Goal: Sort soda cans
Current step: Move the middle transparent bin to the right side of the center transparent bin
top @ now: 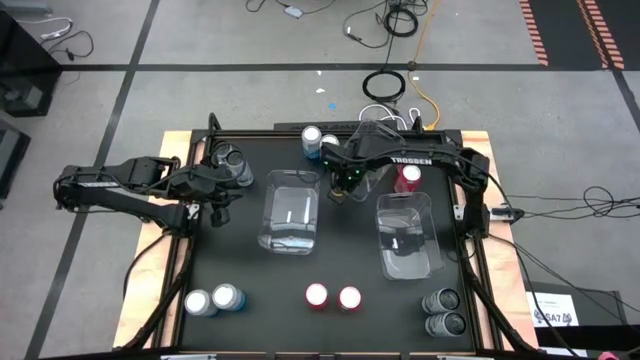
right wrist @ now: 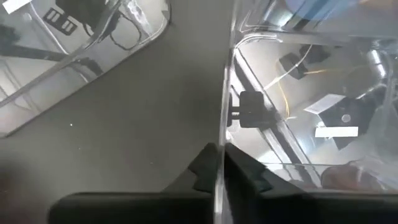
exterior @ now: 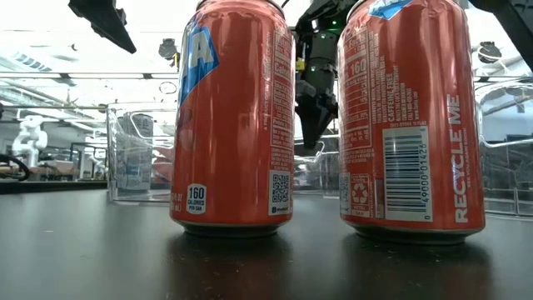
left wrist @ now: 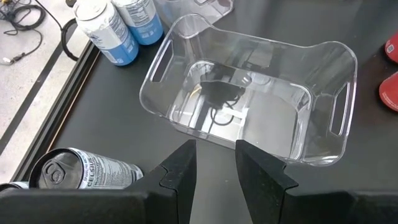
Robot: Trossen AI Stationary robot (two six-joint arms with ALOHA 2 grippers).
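My right gripper (top: 340, 188) (right wrist: 219, 163) points down at the far middle of the table, shut on a clear bin (top: 368, 180). A red can (top: 408, 178) stands just right of it. Two more clear bins (top: 290, 212) (top: 405, 235) rest on their bases mid-table. My left gripper (top: 215, 205) (left wrist: 216, 168) hangs at the left, fingers a little apart, with nothing between them. A dark can (left wrist: 81, 171) stands upright close to it. Light blue cans (top: 312, 140) stand at the far edge. More light blue (top: 212, 300), red (top: 332, 297) and dark (top: 443, 312) cans stand along the near edge. My right gripper pinches the clear bin's upright side wall (right wrist: 222, 134) between its two fingers, at the wall's top edge. The fingers come from above, pointing down, one inside the bin and one outside. Whether the bin's base is on the table cannot be told.
Raised rails (top: 180, 270) run along the table's sides. In the low view the two near red cans (exterior: 233, 117) (exterior: 412, 117) fill the foreground, with my right gripper (exterior: 315, 117) behind them. Bare tabletop lies between the bins and the near row of cans.
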